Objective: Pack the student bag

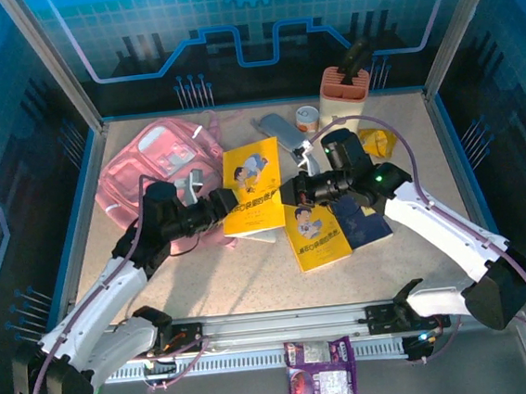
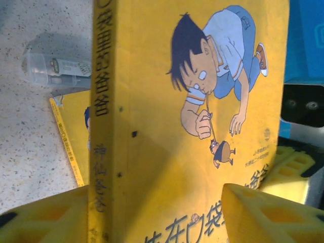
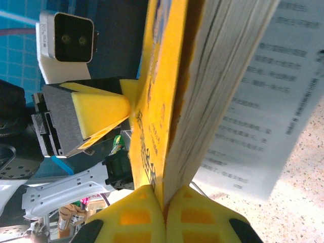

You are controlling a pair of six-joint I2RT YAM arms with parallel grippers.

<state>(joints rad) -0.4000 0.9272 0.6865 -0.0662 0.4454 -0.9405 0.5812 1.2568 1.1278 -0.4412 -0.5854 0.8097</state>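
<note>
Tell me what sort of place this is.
Probably a robot test cell staged as a study desk: a speckled table walled in by blue printed panels on metal posts, with a pink student bag, yellow books and a pen holder laid out.

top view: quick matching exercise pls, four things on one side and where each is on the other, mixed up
Things
1. student bag
2. yellow book nearer the bag
3. pen holder
4. snack packet

Places
a. at the back, right of centre
b. bottom edge of the view, centre
c. back left
d. clamped in the jaws of the right gripper

Pairs: 1-c, 2-d, 3-a, 4-b
</note>
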